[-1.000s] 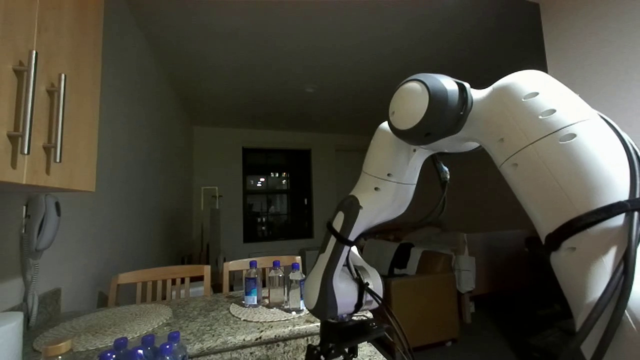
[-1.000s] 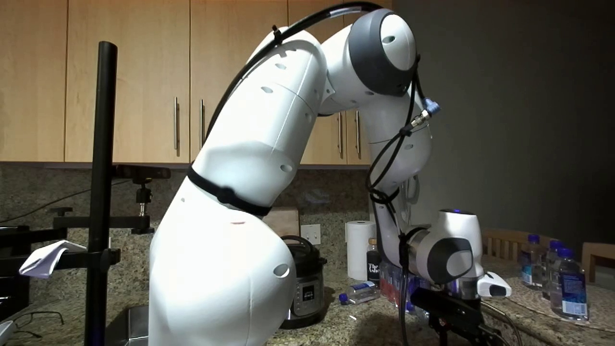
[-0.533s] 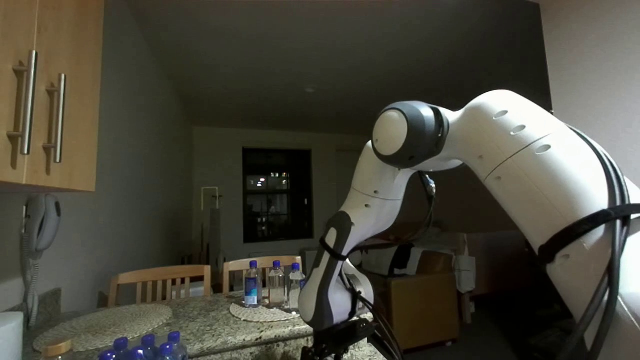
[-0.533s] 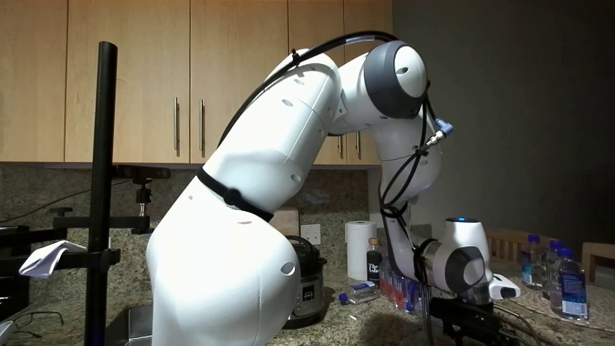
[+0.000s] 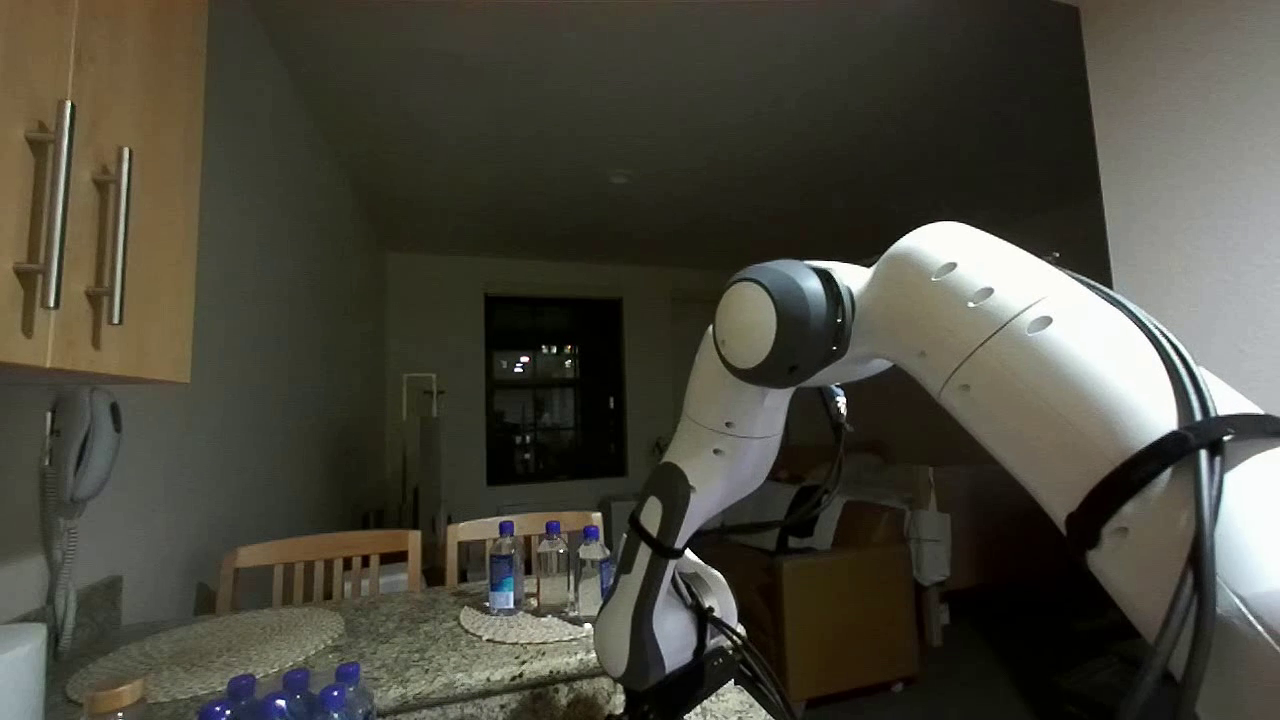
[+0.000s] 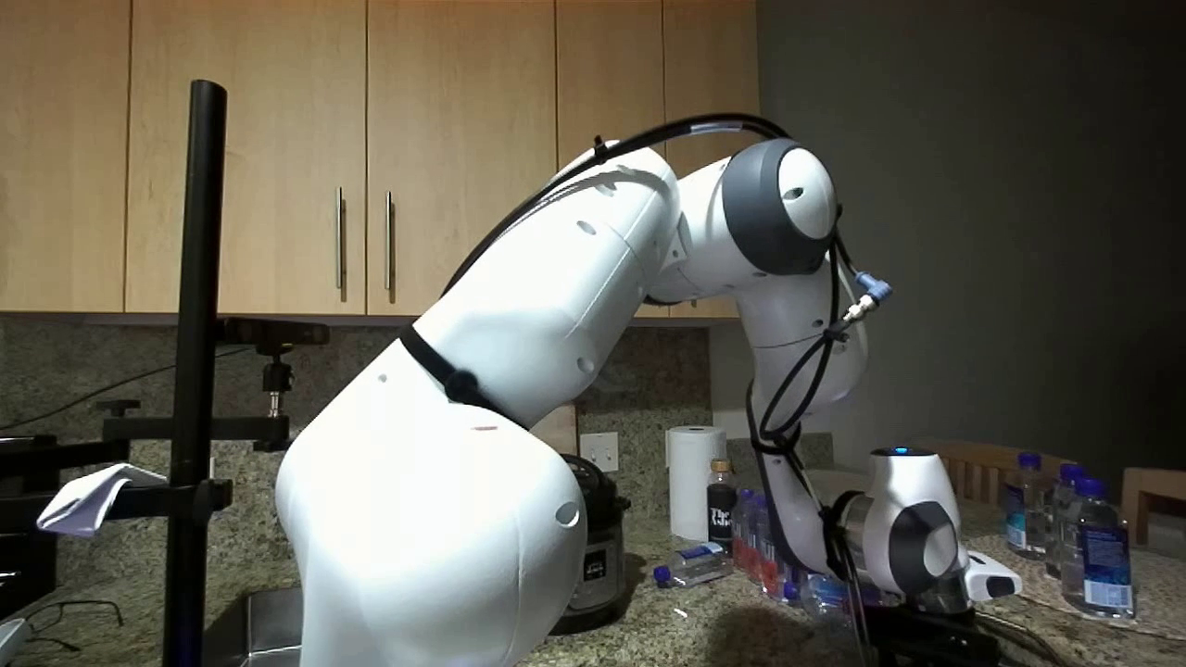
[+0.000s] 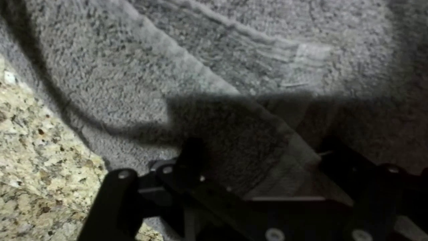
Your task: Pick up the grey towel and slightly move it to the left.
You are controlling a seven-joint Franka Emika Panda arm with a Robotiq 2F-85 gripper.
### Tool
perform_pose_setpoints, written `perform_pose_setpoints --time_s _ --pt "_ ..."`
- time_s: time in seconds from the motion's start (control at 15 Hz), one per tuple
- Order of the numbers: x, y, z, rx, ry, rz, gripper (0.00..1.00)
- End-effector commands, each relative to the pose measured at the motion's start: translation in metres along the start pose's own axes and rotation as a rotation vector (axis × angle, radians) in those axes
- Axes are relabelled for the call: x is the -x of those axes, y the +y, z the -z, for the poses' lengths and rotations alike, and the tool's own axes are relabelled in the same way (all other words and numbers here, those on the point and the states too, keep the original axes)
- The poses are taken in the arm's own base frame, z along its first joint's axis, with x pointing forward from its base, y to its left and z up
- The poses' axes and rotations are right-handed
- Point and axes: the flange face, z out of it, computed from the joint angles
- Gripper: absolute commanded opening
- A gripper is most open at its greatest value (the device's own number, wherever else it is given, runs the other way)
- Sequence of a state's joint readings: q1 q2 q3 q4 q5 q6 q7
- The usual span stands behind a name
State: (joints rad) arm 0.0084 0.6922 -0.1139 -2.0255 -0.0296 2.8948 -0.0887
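The grey towel (image 7: pixel 110 70) fills most of the wrist view, lying folded on the speckled counter, with a hemmed edge running diagonally across it. My gripper (image 7: pixel 262 147) is open above the towel, its dark fingers (image 7: pixel 192 155) set wide apart with towel visible between them. The gripper's shadow falls on the cloth; whether the fingertips touch it I cannot tell. In both exterior views the fingers are cut off at the bottom edge and the towel is out of view; only the black gripper mount shows (image 5: pixel 675 690) (image 6: pixel 927 635).
Granite counter (image 7: pixel 40 157) shows left of the towel. Upright bottles (image 6: pixel 1098 556) stand on a woven mat, and more bottles (image 6: pixel 755 547) stand beside the arm's wrist. A lying bottle (image 6: pixel 693 565), paper towel roll (image 6: pixel 695 482) and pressure cooker (image 6: pixel 598 556) are behind the arm.
The arm has come down and reached further forward over the counter, with the gripper sinking toward the bottom edge in both exterior views.
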Motion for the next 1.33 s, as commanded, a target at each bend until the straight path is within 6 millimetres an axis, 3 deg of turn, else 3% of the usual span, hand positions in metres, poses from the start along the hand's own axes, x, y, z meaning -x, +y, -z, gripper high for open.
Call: perform_pose_setpoints --time_s 0.0,0.53,0.93,1.27 --pt "-0.007 0.006 -0.012 0.036 0.004 0.005 0.61" --pt "-0.008 0.009 0.0 0.039 -0.01 0.034 0.11" --pt "-0.008 0.001 0.018 0.046 0.036 0.045 0.08" --pt "-0.005 -0.016 0.05 0.027 0.083 0.032 0.1"
